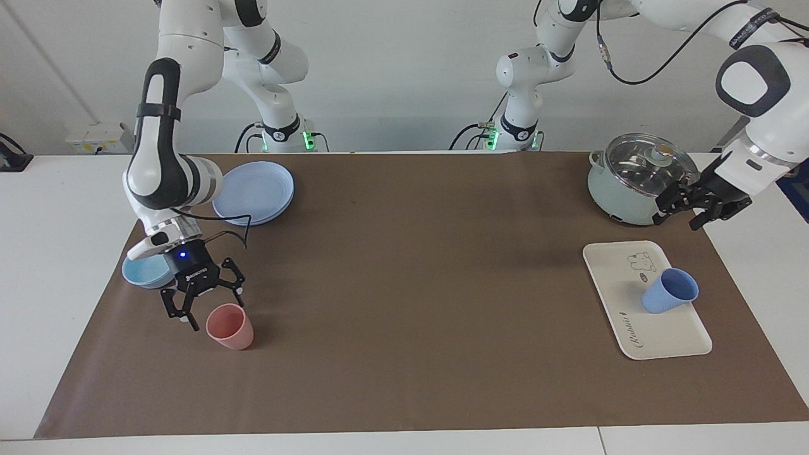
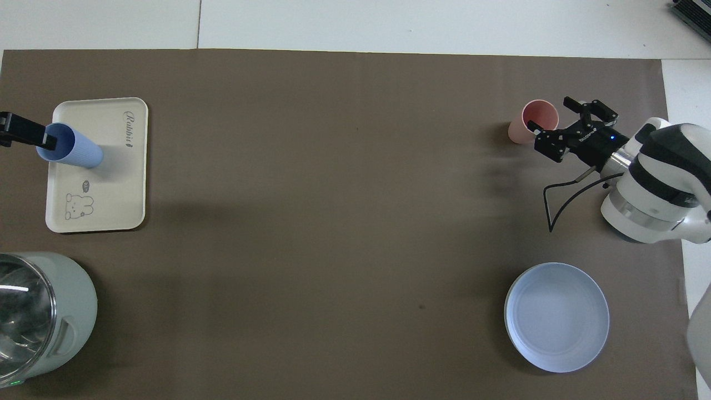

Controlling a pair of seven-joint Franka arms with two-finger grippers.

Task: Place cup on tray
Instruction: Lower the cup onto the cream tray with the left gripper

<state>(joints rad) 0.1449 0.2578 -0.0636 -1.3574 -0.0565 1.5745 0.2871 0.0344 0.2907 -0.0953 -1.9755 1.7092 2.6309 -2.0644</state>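
Already the periwinkle cup (image 1: 670,298) stands on the cream tray (image 1: 616,287), below the raised, spread left gripper (image 1: 694,205); right gripper (image 1: 203,302), spread, hovers beside the pink tumbler (image 1: 231,326).

Facing high; overhead steep; both share table (image 1: 404,284)

Even, bright diffuse light. Soft shadows on the brown mat (image 1: 404,284). Glare on the pot lid (image 1: 644,165). Both views sharp; no edge distortion noted.
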